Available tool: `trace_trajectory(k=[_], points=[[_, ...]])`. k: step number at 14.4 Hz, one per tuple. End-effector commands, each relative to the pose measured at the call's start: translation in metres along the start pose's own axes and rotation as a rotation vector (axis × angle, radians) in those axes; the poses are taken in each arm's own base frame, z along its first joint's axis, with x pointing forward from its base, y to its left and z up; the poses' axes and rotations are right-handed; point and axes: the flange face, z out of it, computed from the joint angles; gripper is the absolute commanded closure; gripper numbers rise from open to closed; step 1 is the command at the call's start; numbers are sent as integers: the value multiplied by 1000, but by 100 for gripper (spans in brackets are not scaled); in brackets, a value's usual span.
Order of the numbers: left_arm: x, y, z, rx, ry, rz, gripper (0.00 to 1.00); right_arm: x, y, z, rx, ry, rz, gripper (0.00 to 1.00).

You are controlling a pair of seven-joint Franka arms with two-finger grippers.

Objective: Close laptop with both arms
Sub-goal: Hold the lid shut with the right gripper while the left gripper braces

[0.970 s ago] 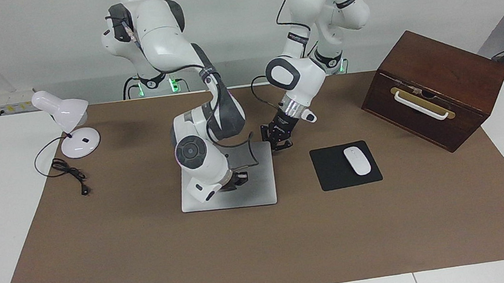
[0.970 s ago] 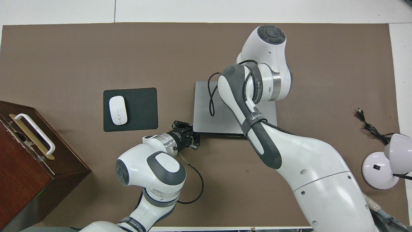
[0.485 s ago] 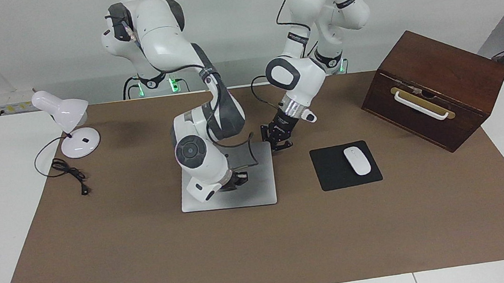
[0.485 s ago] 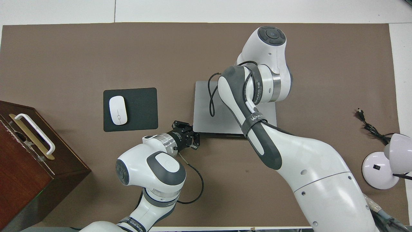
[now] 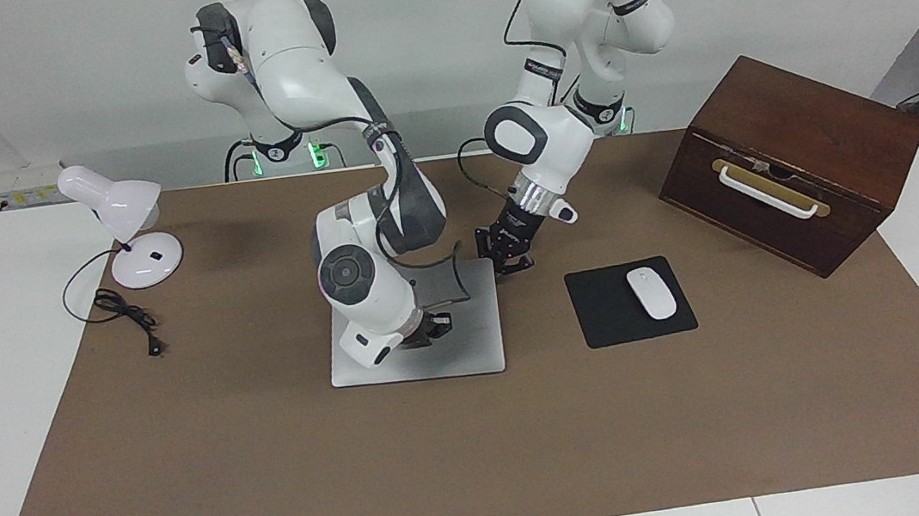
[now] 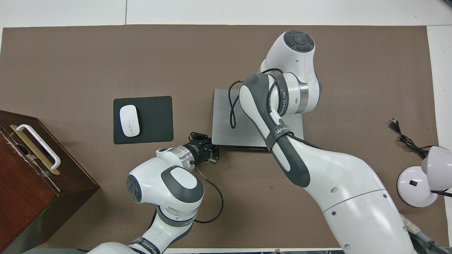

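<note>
Laptop [image 5: 470, 352] lid lies flat. Right gripper [image 5: 433, 328] over lid, left gripper [image 5: 510, 264] beside corner; finger state of both unclear. Best lift clear vertically, avoiding lid drag.

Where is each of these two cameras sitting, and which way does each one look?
Facing view: high across the table, looking at both arm bases; right gripper over the closed laptop, left gripper at its corner.
Overhead view: above the robots' end, looking steeply down; arms enter from the bottom.
Both share the laptop, the white mouse on its black mouse pad, wooden box and desk lamp, half a turn apart.
</note>
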Motion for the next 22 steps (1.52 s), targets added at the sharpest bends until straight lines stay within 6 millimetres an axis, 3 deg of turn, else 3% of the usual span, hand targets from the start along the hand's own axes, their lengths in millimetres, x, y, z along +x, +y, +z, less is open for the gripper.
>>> trace_trajectory(k=[1, 12, 18, 22], points=[[30, 7, 2, -17, 53, -4, 100, -7, 4, 8, 15, -7, -20, 100], [29, 6, 2, -17, 51, -6, 100, -10, 3, -9, 19, -19, -29, 100], [25, 8, 2, -18, 41, -9, 100, -13, 8, -30, 18, -10, -31, 100], [16, 22, -2, -24, 14, -30, 100, -16, 13, -50, 3, -13, -47, 100]])
